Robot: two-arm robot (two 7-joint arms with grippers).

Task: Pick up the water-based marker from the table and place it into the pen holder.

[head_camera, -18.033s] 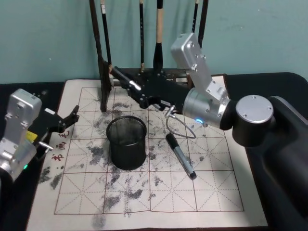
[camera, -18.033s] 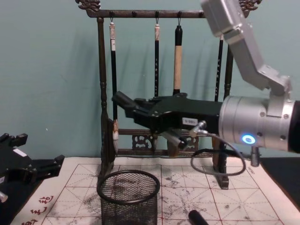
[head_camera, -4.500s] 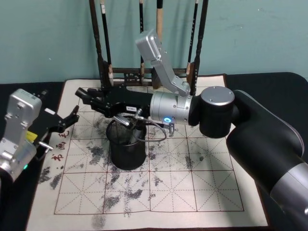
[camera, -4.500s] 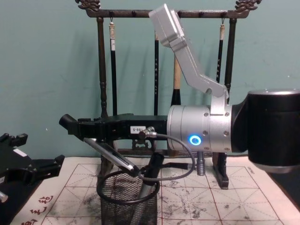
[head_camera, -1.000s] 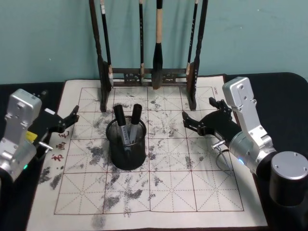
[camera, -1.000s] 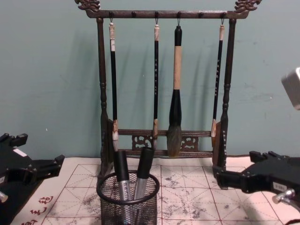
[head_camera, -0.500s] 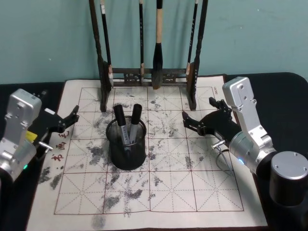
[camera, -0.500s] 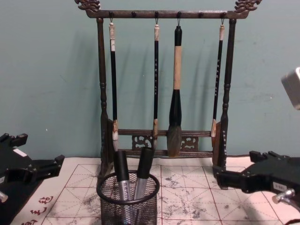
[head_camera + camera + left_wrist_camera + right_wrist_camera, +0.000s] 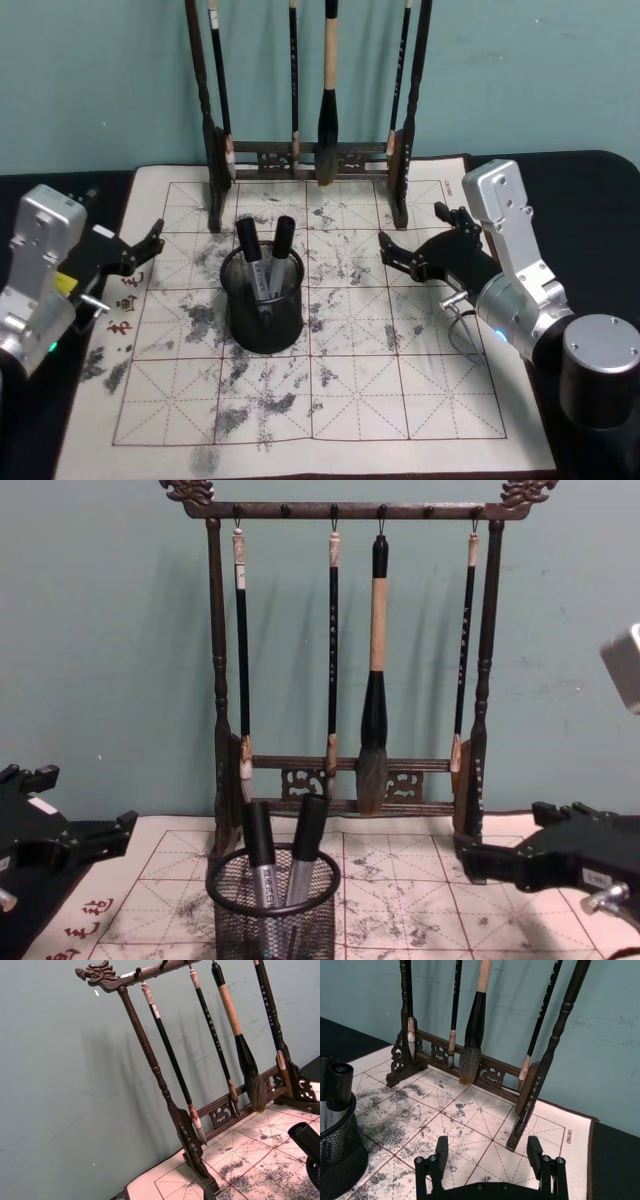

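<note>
The pen holder (image 9: 266, 322), a black mesh cup, stands on the gridded paper mat left of centre. Two water-based markers with black caps and grey bodies stand upright inside it (image 9: 247, 243) (image 9: 283, 236), leaning on the rim. From the chest they show side by side (image 9: 260, 845) (image 9: 307, 832) in the pen holder (image 9: 235, 935). My right gripper (image 9: 410, 226) hovers open and empty over the mat's right part, well clear of the holder; its wrist view shows the right gripper (image 9: 487, 1152) and the pen holder (image 9: 337, 1165). My left gripper (image 9: 125, 215) rests open at the mat's left edge.
A tall dark wooden brush rack (image 9: 310, 155) with several hanging brushes stands along the mat's back edge. The ink-stained mat (image 9: 350, 390) lies on a black table, with bare paper in front and to the right of the holder.
Over the last second nothing moved. Earlier, one marker lay on the mat; my right gripper carried it over the holder, let go, and drew back to the right.
</note>
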